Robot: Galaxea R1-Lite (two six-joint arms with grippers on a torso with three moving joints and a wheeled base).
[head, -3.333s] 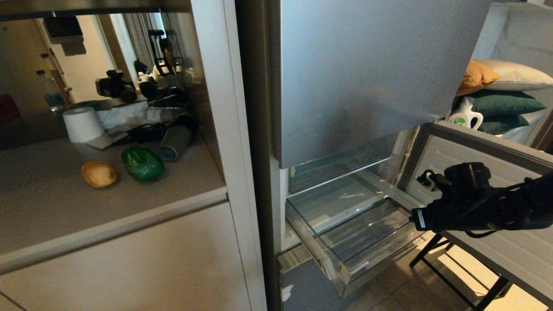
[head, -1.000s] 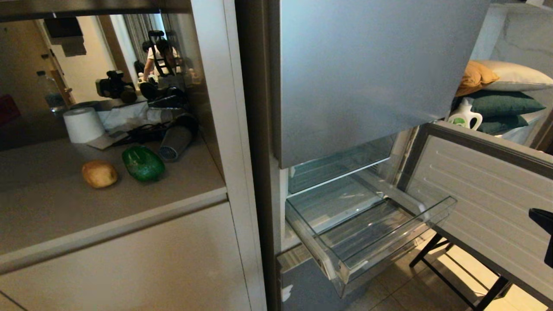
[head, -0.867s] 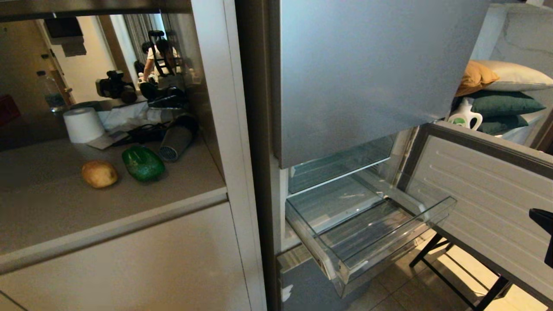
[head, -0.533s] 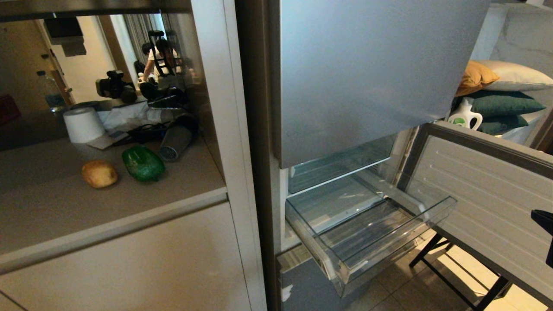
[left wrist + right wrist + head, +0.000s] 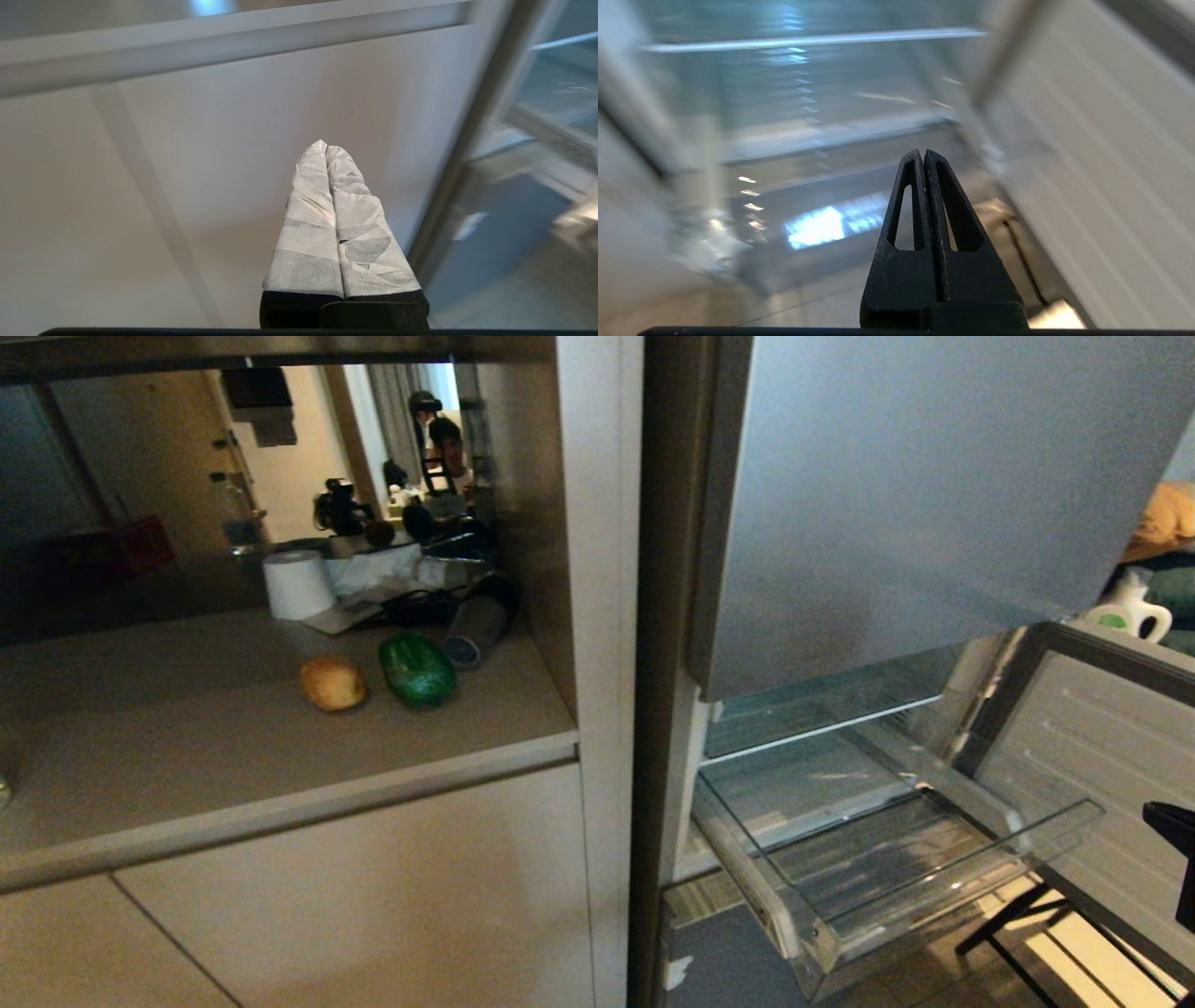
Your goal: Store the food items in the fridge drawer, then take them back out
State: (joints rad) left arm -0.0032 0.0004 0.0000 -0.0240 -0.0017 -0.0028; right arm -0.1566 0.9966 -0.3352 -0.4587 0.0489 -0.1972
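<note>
Potato [image 5: 332, 682] + pepper [image 5: 416, 668] side by side near counter [image 5: 187, 756] front, by right wall. Drawer [image 5: 934, 905] pulled out, nothing in it. Left gripper [image 5: 325, 150] and right gripper [image 5: 923, 154] both pressed together, holding nothing.

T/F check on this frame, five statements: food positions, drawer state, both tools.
1. The potato and the green pepper lie side by side on the counter. True.
2. The fridge drawer is pushed fully in. False: it is pulled out, with its front lip sticking out past the fridge body.
3. The drawer already holds one food item. False: nothing lies on its ridged floor; both pieces are on the counter.
4. The right tool is shut and holds nothing. True.
5. The left tool grips the pepper. False: its fingers are pressed together with nothing between them, facing the beige cabinet front.
</note>
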